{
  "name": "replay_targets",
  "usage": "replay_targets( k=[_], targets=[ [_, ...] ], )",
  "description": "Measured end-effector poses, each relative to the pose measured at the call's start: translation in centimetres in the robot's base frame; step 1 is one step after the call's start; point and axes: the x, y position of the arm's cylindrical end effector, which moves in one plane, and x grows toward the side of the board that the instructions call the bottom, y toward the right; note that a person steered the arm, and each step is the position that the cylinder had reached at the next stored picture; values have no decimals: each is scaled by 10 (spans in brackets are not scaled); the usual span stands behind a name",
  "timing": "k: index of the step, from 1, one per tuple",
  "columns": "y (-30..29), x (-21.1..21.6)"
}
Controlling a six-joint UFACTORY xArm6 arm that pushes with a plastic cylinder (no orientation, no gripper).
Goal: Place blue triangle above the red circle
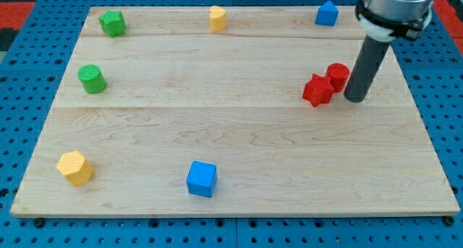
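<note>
Nearest to the view's bottom, a blue cube (201, 178) and a yellow block (75, 167) of many sides lay on the wooden board (231, 139), well apart from each other and far from anything the task concerns.

In the middle band, at the view's left, stood a green cylinder (92, 79). At the view's right stood the red circle (338, 76), a short cylinder, and a red star-like block (317, 90) touched it on its lower left side. The rod's tip (356, 99) rested on the board just beside the red circle, on its right, perhaps in contact with it; this could not be told surely. The arm had no fingers at all, only this straight rod, so nothing was held.

At the far edge, along the view's top, were a green star-like block (112, 22), a yellow block (218, 18) and the blue triangle (327, 13). The blue triangle sat near the top right corner, above the red circle in the view and a little to its left, but with a clear stretch of board between them.

As a judgement, the task seemed not finished. The triangle was already on the correct side, yet it looked too distant to count as placed. What was left was probably to bring the tip behind the triangle and push it down toward the circle.
</note>
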Motion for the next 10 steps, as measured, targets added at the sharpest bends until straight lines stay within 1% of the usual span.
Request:
replay_targets(
  k=[1, 2, 3, 4, 6, 7, 8, 9, 10],
  targets=[
    [-17, -26],
    [-60, -27],
    [3, -50],
    [30, -112],
    [37, -225],
    [0, -223],
    [-83, -196],
    [-99, -196],
    [-101, -187]
  ],
)
